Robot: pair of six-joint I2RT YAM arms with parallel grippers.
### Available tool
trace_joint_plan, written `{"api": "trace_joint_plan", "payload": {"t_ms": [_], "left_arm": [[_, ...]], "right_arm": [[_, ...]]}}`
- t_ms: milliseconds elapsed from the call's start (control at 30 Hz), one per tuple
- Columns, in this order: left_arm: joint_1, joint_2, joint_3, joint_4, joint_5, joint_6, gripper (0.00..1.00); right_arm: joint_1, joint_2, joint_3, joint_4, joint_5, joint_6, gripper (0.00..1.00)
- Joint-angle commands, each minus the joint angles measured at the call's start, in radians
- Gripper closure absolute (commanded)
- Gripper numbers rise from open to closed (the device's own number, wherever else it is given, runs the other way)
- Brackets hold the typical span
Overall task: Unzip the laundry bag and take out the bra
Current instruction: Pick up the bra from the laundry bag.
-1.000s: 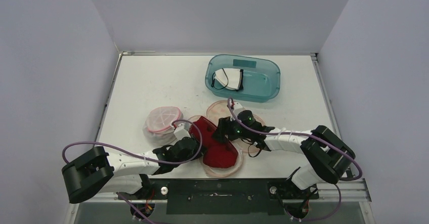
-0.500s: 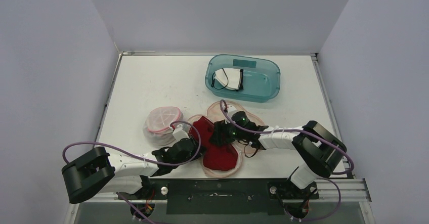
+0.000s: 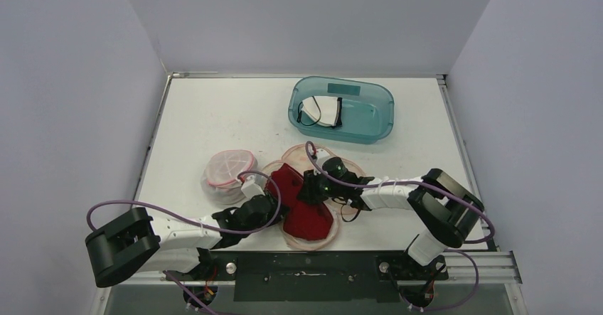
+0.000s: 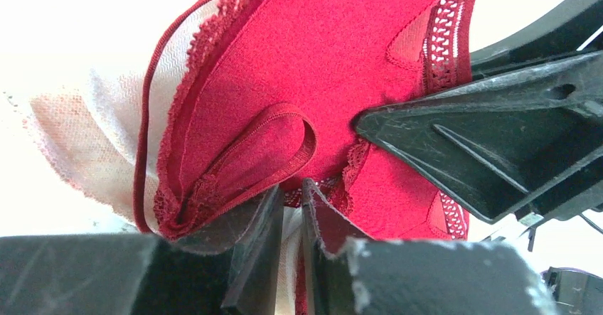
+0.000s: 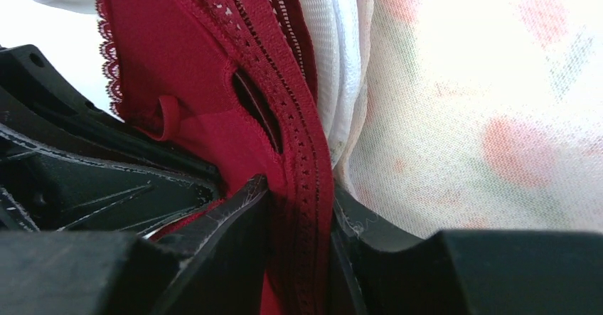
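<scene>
Top external: bra (image 3: 302, 215) lengthwise near-to-far; right gripper (image 3: 311, 188) tight on it, left gripper (image 3: 271, 204) seemingly on bag (image 3: 313, 242)

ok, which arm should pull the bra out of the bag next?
Right. The right claw grips the red bra by its lace band; the left claw seems to pinch the laundry bag mesh, anchoring it.

Two arms (image 3: 178, 231) (image 3: 387, 194) – two laundry bags (image 3: 227, 167) (image 3: 311, 242), one red bra (image 3: 307, 215), one white bra (image 3: 318, 109), one teal tub (image 3: 370, 116)
</scene>
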Motion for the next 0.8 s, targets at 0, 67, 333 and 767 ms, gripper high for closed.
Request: {"api": "trace_joint_plan", "payload": {"t_ms": [0,67,333,767], "left_arm": [[0.007,-0.024,-0.019,-0.051,-0.027,0.007,0.82],[0.007,-0.048,-0.017,-0.074,-0.028,0.008,0.76],[0.006,-0.208,-0.034,-0.168,-0.029,0.007,0.53],[0.007,-0.313,-0.078,-0.22,-0.044,-0.016,0.47]], "right_arm": [[0.016,-0.089,0.002,0.0,0.042,-0.018,0.71],[0.015,-0.118,-0.001,-0.019,0.065,-0.031,0.72],[0.011,-0.179,-0.002,-0.061,0.101,-0.056,0.73],[0.011,-0.174,0.011,-0.072,0.077,-0.054,0.56]]}}
